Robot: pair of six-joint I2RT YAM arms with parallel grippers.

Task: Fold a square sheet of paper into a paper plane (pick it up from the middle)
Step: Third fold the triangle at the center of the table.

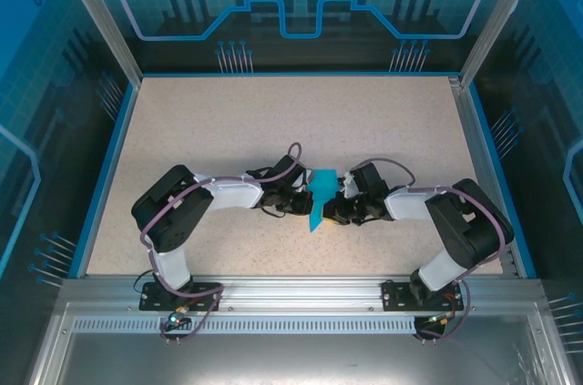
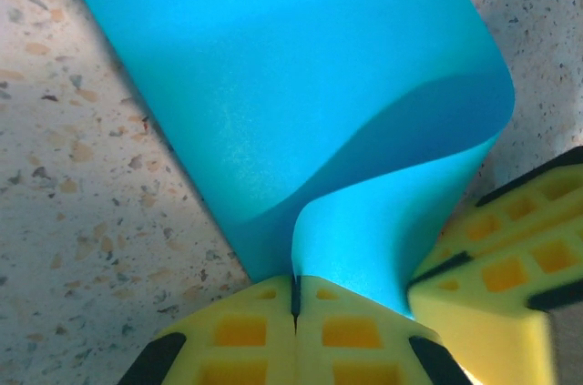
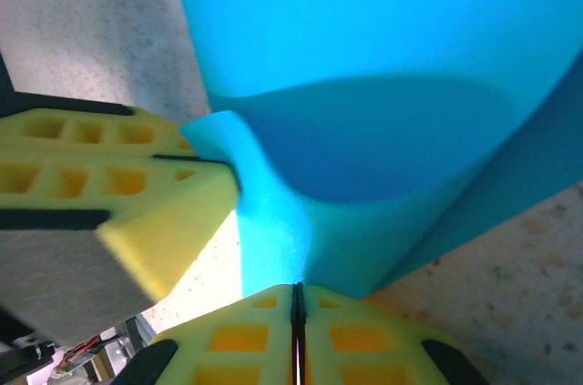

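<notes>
from the top camera i see both arms bent inward, and their claws meet near the middle of the table (image 1: 228, 130), a little toward the near edge. the cyan-blue sheet of paper (image 1: 321, 192) is there between them, and it looks narrower at its near end. from above i cannot tell how much of it rests on the table.

in its own wrist camera, the left gripper (image 2: 295, 308) has its two yellow fingers (image 2: 241, 335) pressed together. only a thin dark line is between them, and the edge of the paper comes out exactly from this line, so this claw is pinching the sheet. the paper rises from the fingers, bends in a soft curve, and then spreads wide and smooth away from the camera, over the speckled surface. there is a darker, shadowed part on its right side.

the right gripper (image 3: 296, 312) looks almost the same in its wrist camera. the fingers are tight against each other with a thin seam, but the paper passes under the fingertips, not into this seam, so it is not pinching the sheet. above it the sheet makes a hollow curve, darker inside.

the two claws are just beside each other. in the left wrist view a yellow finger of the right claw stands at the lower right, against the paper. in the right wrist view the left claw's fingers are at the left, and a corner of the paper goes into their slit.
</notes>
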